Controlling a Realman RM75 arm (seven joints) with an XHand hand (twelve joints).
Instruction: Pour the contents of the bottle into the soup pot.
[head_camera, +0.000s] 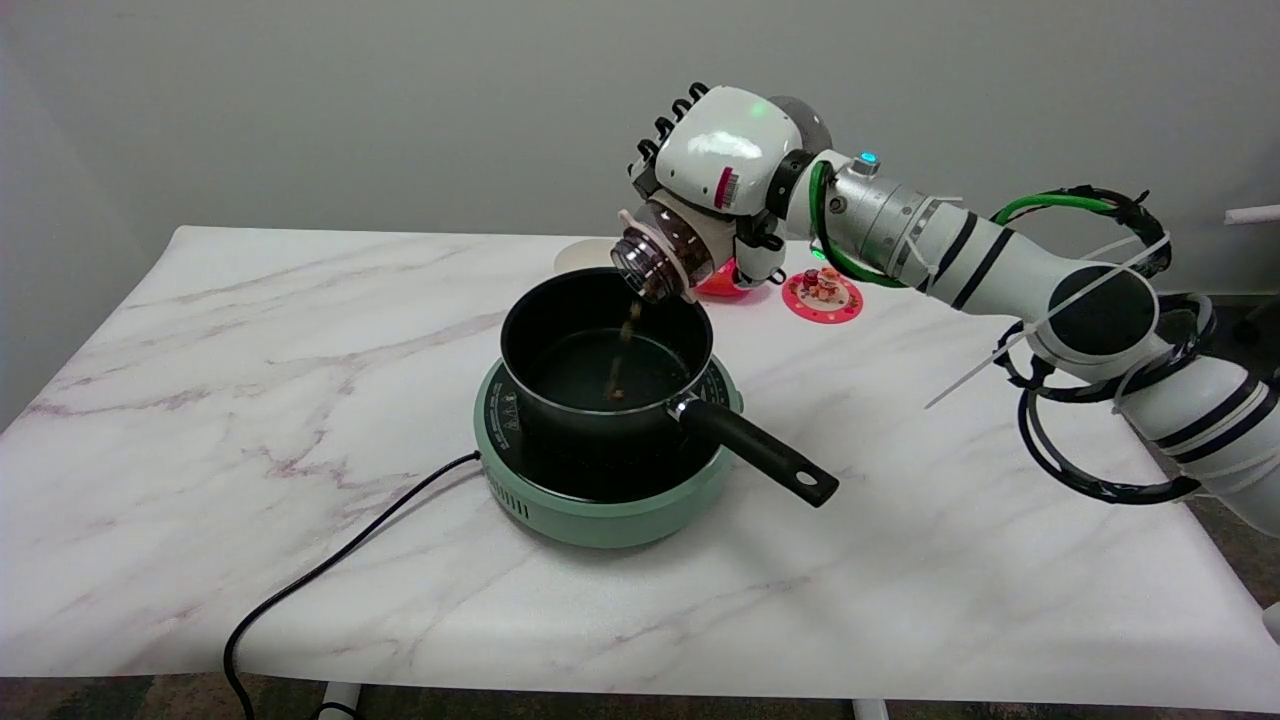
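Bottle (662, 258) is in the right hand (722, 165), above the far right rim of the pot (606, 357). The fingers are closed around the bottle's body, so the hand holds it firmly; only the black finger backs (672, 112) show over the top of the white hand. The bottle is tilted with its open mouth pointing down and to the left, over the pot. It is clear, and brown contents are visible inside it. A thin stream of brown grains (626, 345) falls from the mouth into the pot, and a little of it already lies on the pot's dark bottom.

The pot is black, with a black handle (760, 452) that points toward the lower right. It stands on a round green stove (600, 510) in the middle of the table (250, 330), which has a white marble pattern. A black cable (330, 570) goes from the stove's left side to the near edge of the table and down.

Behind the pot, partly hidden by the bottle and the hand, there is a pale round disc (582, 255) and a red object (722, 285) which I cannot identify. Just to the right of it lies a pink round coaster (822, 296) with small figures on it. The right arm (1000, 265) reaches in from the right side, with green and black cables looped along it.
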